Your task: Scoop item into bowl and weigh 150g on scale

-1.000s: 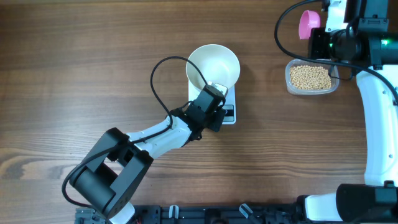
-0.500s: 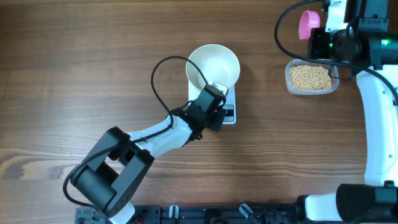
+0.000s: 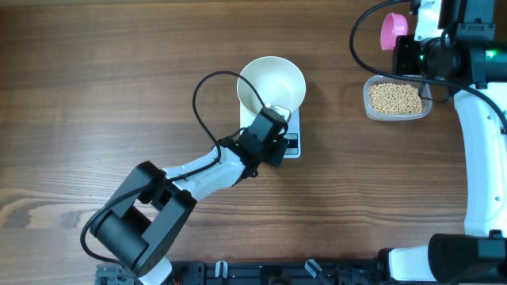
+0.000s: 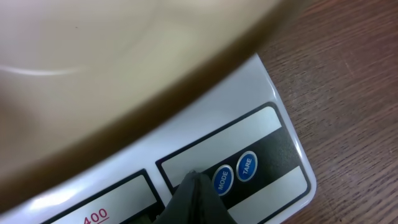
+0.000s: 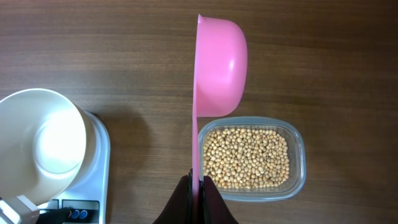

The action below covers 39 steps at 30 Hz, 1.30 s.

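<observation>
The white bowl (image 3: 272,82) stands empty on the white scale (image 3: 291,145). My left gripper (image 4: 195,179) is shut with nothing in it. Its tip rests on the scale's dark front panel, just left of the blue MODE button (image 4: 222,180) and the TARE button (image 4: 247,166). The bowl's inside and rim fill the top left of the left wrist view. My right gripper (image 5: 200,182) is shut on the thin handle of a pink scoop (image 5: 219,62), held on edge above the table. The pale-tan beans (image 5: 246,157) lie in a clear tub (image 3: 398,100) beside the scoop (image 3: 391,30).
A black cable (image 3: 207,99) loops from the left arm over the table left of the bowl. The right arm's white link (image 3: 482,150) runs down the right edge. Bare wood lies between the scale and the tub.
</observation>
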Motion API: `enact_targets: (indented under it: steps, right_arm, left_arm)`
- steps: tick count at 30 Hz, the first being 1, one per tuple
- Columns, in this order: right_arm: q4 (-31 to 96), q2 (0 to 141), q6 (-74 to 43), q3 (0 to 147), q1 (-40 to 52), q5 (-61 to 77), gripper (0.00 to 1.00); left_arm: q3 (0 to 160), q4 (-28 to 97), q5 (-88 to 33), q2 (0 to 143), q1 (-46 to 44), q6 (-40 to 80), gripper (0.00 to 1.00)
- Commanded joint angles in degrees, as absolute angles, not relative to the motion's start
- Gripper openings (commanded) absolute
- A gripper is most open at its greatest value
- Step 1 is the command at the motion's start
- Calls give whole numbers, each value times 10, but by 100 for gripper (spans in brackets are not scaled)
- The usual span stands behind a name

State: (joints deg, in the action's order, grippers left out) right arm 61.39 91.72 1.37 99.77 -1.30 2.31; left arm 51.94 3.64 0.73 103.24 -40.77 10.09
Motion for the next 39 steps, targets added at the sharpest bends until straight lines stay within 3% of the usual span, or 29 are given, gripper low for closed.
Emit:
enact_targets:
  steps: [1, 39]
  right_arm:
    - [611, 924, 15, 996, -12, 13, 4]
    - [611, 924, 15, 996, -12, 13, 4]
  left_arm:
    - [507, 56, 18, 1067, -407, 90, 4]
    - [507, 58, 18, 1087, -407, 94, 4]
